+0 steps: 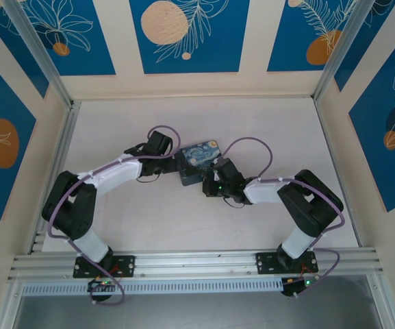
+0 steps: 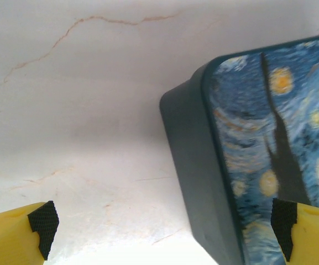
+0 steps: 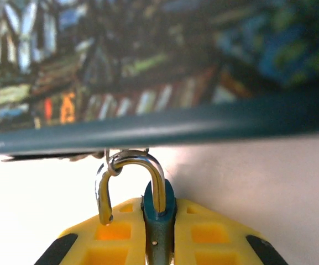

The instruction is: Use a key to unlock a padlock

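Observation:
My right gripper (image 3: 159, 221) is shut on the dark bluish body of the padlock (image 3: 158, 201), which stands edge-on between the yellow fingers (image 3: 214, 237). One leg of the silvery shackle (image 3: 131, 163) sits in the body. The other leg hangs free to the left, and a thin wire ring is hooked on the loop, under the edge of the blue painted tin (image 3: 165, 130). The key is out of view. From above, the right gripper (image 1: 209, 184) sits at the tin's (image 1: 200, 154) near side. My left gripper (image 2: 165, 232) is open at the tin's (image 2: 270, 138) left corner, one pad (image 2: 283, 226) over the lid.
The tin lies mid-table on the pale marbled tabletop (image 2: 82, 110). Purple cables (image 1: 255, 147) loop over both arms. Blue-and-cream panels wall the table on three sides, and an aluminium rail (image 1: 197, 260) runs along the near edge.

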`<state>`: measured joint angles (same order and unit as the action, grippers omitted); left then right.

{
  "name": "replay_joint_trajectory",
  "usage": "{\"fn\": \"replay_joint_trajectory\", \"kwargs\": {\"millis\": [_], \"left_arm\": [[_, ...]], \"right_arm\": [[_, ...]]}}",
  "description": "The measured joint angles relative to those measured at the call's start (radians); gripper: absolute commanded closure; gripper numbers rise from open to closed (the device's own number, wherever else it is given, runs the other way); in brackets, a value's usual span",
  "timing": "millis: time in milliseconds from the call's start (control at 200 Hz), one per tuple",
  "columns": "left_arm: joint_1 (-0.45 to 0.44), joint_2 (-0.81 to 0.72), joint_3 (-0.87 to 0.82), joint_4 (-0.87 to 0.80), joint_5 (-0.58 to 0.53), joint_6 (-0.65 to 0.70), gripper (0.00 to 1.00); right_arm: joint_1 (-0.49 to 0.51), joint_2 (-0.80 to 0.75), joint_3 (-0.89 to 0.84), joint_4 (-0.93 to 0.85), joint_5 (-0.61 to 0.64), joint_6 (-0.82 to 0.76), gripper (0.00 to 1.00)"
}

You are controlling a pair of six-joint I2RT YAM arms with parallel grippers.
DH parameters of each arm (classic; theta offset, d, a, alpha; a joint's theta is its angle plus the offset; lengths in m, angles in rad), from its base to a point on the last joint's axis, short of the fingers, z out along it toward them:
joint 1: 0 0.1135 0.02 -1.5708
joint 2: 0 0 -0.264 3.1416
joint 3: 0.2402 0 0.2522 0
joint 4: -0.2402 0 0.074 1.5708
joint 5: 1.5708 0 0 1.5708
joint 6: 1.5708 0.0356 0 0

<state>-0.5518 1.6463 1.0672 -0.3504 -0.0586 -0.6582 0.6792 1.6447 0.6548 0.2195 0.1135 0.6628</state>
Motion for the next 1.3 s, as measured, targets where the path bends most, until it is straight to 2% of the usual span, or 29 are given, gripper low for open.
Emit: {"fn": "replay_joint_trajectory", "kwargs": {"millis": [675,1030,1300], "left_arm": [[-0.048,-0.016,-0.108,0.185,-0.024,-0.077,0.01],[-0.094,-0.005,-0.127,0.237,-0.016,-0.127,0.02],[-0.095,0.014,-0.126,0.269,0.008,-0.158,0.04]], "right_arm": [[-0.019,-0.040,-0.056,0.098,-0.035,0.203,1.00],[-0.021,-0.006,-0.055,0.129,0.008,0.457,1.00],[-0.052,-0.005,-0.035,0.106,0.017,0.489,1.00]]}}
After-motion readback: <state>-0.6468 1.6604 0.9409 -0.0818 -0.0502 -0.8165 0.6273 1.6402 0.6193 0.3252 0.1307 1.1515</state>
